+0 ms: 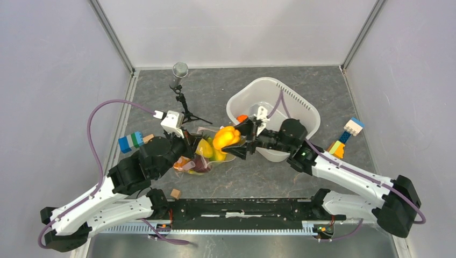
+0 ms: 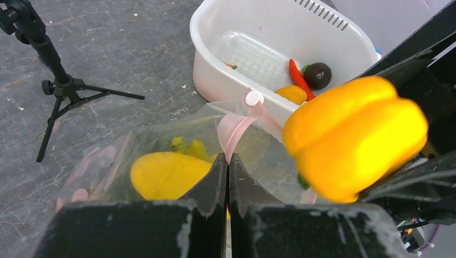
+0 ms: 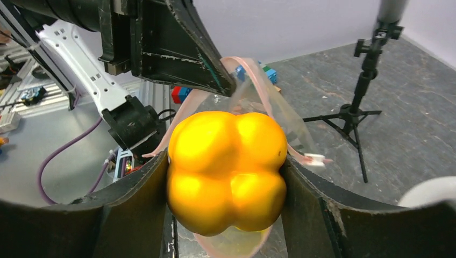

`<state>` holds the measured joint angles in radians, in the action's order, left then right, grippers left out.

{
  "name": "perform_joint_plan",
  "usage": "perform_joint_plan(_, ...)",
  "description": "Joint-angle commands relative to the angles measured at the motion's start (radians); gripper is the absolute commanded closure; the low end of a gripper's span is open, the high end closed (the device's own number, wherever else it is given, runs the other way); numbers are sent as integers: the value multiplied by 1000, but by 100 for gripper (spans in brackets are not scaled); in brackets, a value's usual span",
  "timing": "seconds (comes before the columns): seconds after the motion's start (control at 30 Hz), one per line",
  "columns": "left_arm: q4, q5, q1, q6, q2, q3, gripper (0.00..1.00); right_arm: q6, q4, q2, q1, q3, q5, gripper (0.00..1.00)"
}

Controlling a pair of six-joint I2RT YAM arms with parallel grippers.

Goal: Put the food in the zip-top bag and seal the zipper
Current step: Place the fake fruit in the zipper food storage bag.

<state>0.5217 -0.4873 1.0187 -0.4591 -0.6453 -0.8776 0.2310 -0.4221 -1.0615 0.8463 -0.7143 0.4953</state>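
Gripping a pepper at the bag that the clamped left claw holds open, right claw loads; tub at one o'clock holds more, zipper unsealed

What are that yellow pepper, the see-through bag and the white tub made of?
The yellow pepper: probably hard plastic, smooth with a soft shine and uniform colour. The bag: thin clear plastic film; it wrinkles and sags. The white tub: likely rigid moulded plastic, glossy, slightly translucent.

On grey marbled table: white tub, black tripod, zip-top bag, two block stacks, possibly a wooden cube.
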Motion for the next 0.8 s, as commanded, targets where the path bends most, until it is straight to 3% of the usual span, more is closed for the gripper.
perform_joint_plan(0.0,-40,20,4,-35,-4,-41,97,-115,87,-81,85,-109,-94,54)
perform_joint_plan(0.17,-52,67,4,-26,-10,-43,97,-244,222,-181,168,-204,-308,55)
perform_joint_plan(0.3,-54,126,4,-27,-8,-73,97,-322,214,-204,197,-192,-611,55)
perform_joint_plan(0.43,-47,191,4,3,-24,-121,97,-363,246,-237,201,-224,-715,53)
perform_joint_plan(0.77,-62,179,4,2,-53,-126,98,-340,180,-263,210,-252,-96,31)
